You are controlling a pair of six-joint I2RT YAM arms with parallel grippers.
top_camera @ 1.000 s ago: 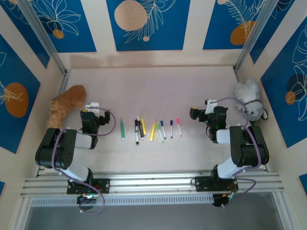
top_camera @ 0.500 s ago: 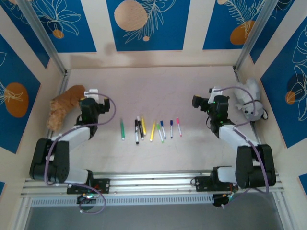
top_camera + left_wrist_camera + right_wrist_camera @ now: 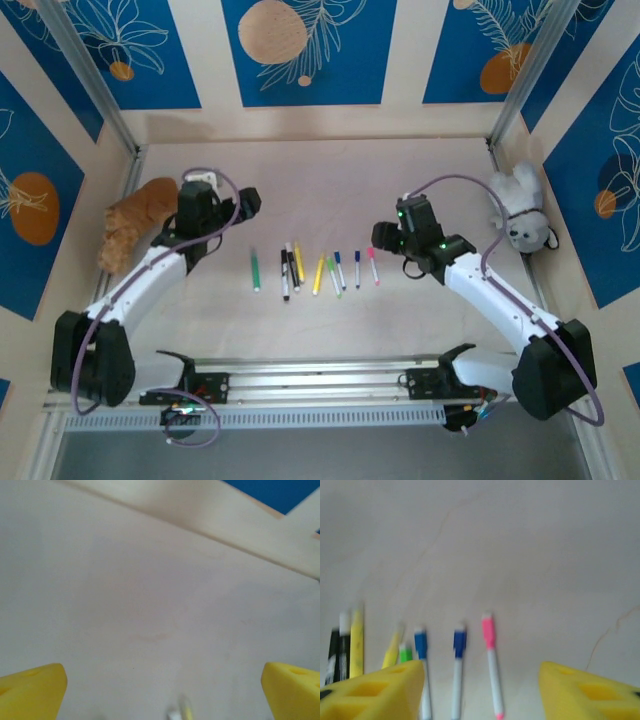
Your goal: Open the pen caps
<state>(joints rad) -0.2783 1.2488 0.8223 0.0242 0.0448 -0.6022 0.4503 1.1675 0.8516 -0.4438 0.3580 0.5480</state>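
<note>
Approach step: my right tool, half-parted and empty, hovers over the slim white pink-capped pen; my left tool hangs wide. Next, I judge: descend, grip it.

Left tool spread wide — right tool parted, less wide.

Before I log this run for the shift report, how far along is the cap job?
Done: nothing visible; the pink cap and a blue cap sit on their pens. In hand: the right end effector hovers near the pink pen, jaws apart, empty; the left end effector is open over bare table. Left: every cap in the row of pens.
</note>
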